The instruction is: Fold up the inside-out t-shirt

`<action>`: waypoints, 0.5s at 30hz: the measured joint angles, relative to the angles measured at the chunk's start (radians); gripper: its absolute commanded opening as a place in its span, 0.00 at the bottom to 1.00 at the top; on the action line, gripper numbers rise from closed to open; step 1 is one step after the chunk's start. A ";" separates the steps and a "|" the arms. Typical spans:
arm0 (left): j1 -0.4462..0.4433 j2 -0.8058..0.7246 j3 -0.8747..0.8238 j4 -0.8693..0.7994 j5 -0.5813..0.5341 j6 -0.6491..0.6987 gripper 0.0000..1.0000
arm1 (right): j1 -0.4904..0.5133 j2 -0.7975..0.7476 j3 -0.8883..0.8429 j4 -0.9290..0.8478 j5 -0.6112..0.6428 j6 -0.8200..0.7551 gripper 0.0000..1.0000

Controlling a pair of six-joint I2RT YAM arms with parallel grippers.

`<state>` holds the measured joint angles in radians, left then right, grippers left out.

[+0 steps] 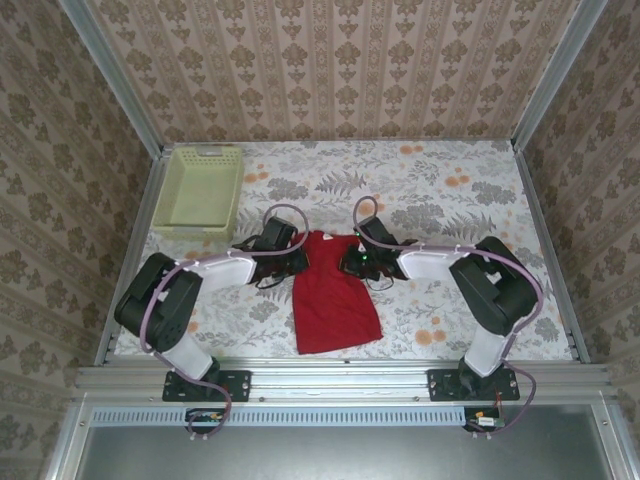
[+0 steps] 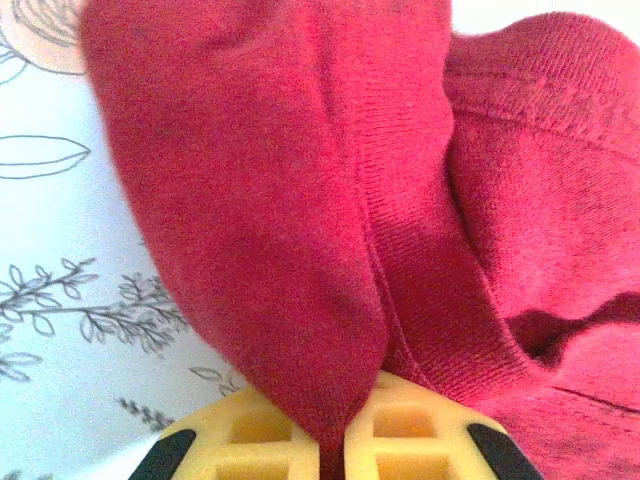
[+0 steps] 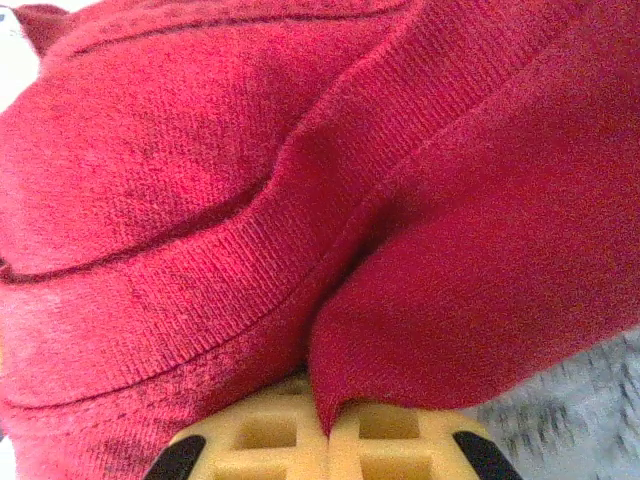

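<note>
I see the inside-out t-shirt (image 1: pixel 335 300) lying on the floral table (image 1: pixel 450 200), to the right of the pale yellow-green perforated basket (image 1: pixel 198 190) and nearer the arm bases than the basket is, well apart from it. The shirt is gathered into a long, narrow red shape, narrower at the end level with the basket's near wall and wider at its nearest end. The left gripper (image 1: pixel 300 258) sits at the shirt's narrow end on the side facing the basket. In my left wrist view, that gripper (image 2: pixel 333 440) has its yellow pads (image 2: pixel 260 435) pressed together, pinching a ridge of red knit (image 2: pixel 300 200). The right gripper (image 1: pixel 350 262) is at the same end on the side away from the basket. In the right wrist view, this gripper (image 3: pixel 322 430) is likewise clamped, with its pads (image 3: pixel 265 435) squeezing a fold of the cloth (image 3: pixel 300 200). The basket stands in the table's far left corner.
</note>
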<state>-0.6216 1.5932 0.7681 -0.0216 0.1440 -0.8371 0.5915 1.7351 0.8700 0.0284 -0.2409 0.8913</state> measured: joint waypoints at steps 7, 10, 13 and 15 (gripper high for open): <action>0.031 -0.119 0.000 0.002 0.019 0.011 0.00 | -0.092 -0.180 -0.018 0.024 -0.057 0.004 0.00; 0.062 -0.156 0.001 0.003 0.038 0.012 0.00 | -0.119 -0.224 -0.039 0.077 -0.105 0.031 0.00; 0.090 -0.195 0.014 -0.010 0.053 0.021 0.00 | -0.130 -0.262 -0.047 0.078 -0.117 0.037 0.00; 0.101 -0.220 0.039 -0.031 0.056 0.031 0.00 | -0.136 -0.290 -0.046 0.077 -0.121 0.036 0.00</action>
<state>-0.5209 1.3735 0.8070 -0.0521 0.1997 -0.8066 0.4553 1.4448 0.8238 0.1059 -0.3622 0.9272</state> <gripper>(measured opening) 0.077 0.069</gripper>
